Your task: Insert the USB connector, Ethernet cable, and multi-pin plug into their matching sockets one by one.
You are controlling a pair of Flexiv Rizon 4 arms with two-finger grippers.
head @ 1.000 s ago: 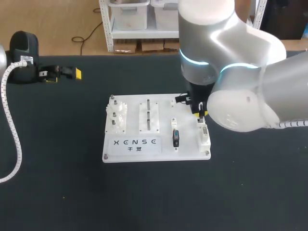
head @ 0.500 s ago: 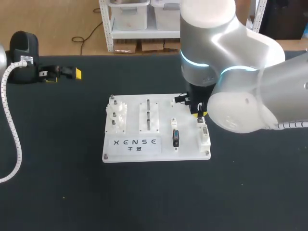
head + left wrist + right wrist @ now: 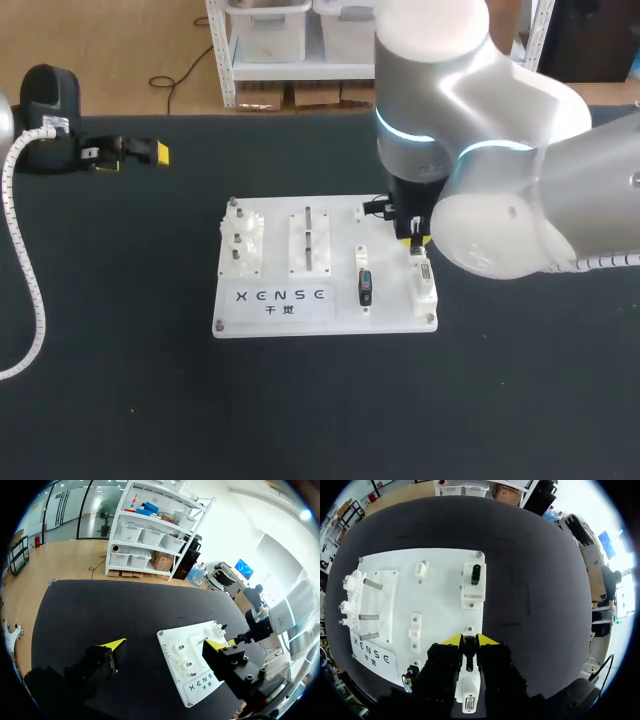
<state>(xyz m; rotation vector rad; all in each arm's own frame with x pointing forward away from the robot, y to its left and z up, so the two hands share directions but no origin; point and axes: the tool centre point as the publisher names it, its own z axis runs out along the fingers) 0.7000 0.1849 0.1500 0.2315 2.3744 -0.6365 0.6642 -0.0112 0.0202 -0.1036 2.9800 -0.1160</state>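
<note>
At board's right edge, right gripper clenched on multi-pin plug; left gripper released.

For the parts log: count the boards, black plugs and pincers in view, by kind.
board: 1
black plugs: 3
pincers: 2 (left pincer, right pincer)
total: 6

My right arm is showing rounded silver-grey shells with glowing cyan rings. Its black pincer is wearing yellow tips. A white coiled cable is trailing on my left.
</note>
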